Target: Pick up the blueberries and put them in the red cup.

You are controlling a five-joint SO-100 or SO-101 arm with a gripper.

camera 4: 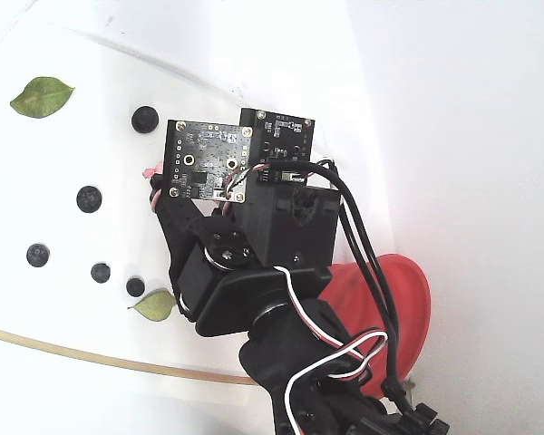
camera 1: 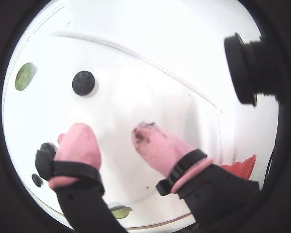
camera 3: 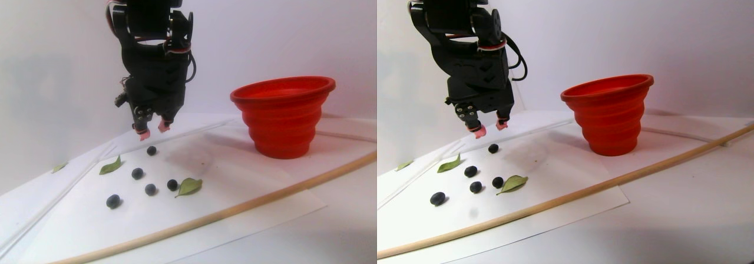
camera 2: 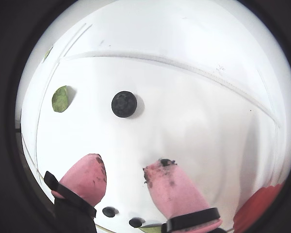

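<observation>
White paper covers the table (camera 3: 247, 187), with a plain pale wall behind it in the stereo pair view. On the paper lie five blueberries (camera 3: 137, 173), small, round and dark, so they show no long axis or heading; they are scattered loosely, none touching another, with green leaves (camera 3: 188, 187) among them. One berry (camera 2: 124, 104) sits apart from the rest, nearest the gripper, just ahead of the pink fingertips in both wrist views. The gripper (camera 3: 151, 129) hangs above the paper, pointing straight down, its two pink-tipped fingers (camera 1: 77, 143) spread apart with nothing between them. The red cup (camera 3: 284, 115) stands upright on its narrow base, wide rim upward, its axis vertical, well to the right of the berries in the stereo pair view. A thin wooden stick (camera 3: 265, 196) lies across the front of the paper.
</observation>
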